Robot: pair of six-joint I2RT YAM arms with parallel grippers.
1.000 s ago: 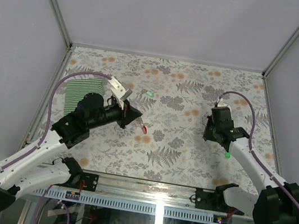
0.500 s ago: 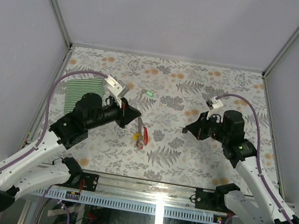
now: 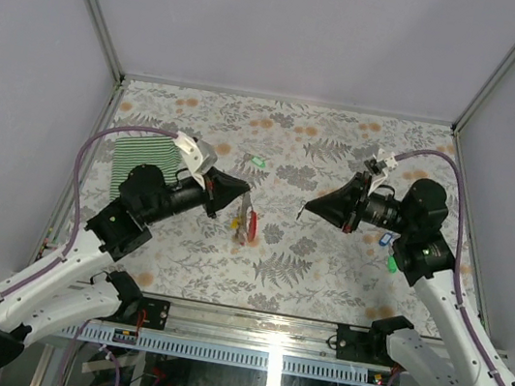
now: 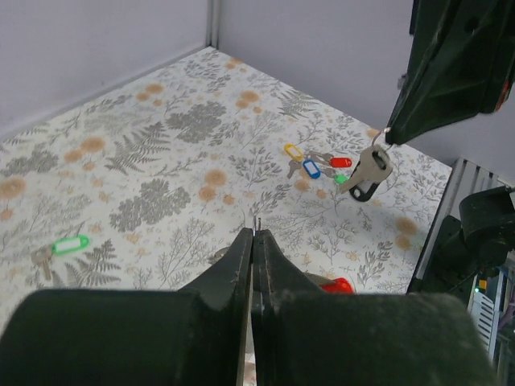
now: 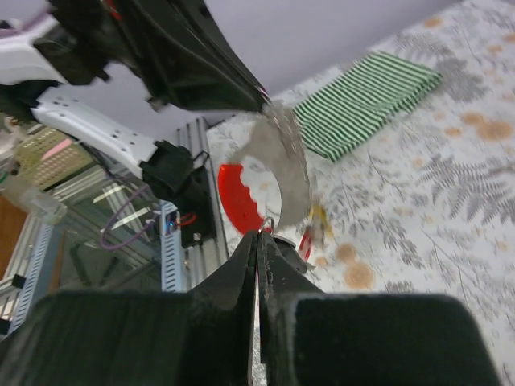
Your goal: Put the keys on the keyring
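Left arm (image 3: 81,253): I extend it from the near-left base toward mid-table, forearm angled inward. My left gripper (image 3: 241,193) points right, jaws pressed flat together, pinching the keyring (image 3: 246,223).

Right arm (image 3: 454,312): raised from the near-right base, elbow bent, wrist turned inward. My right gripper (image 3: 306,210) points left, jaws closed tight on a key (image 4: 368,170).

The two tips face each other, near but apart.
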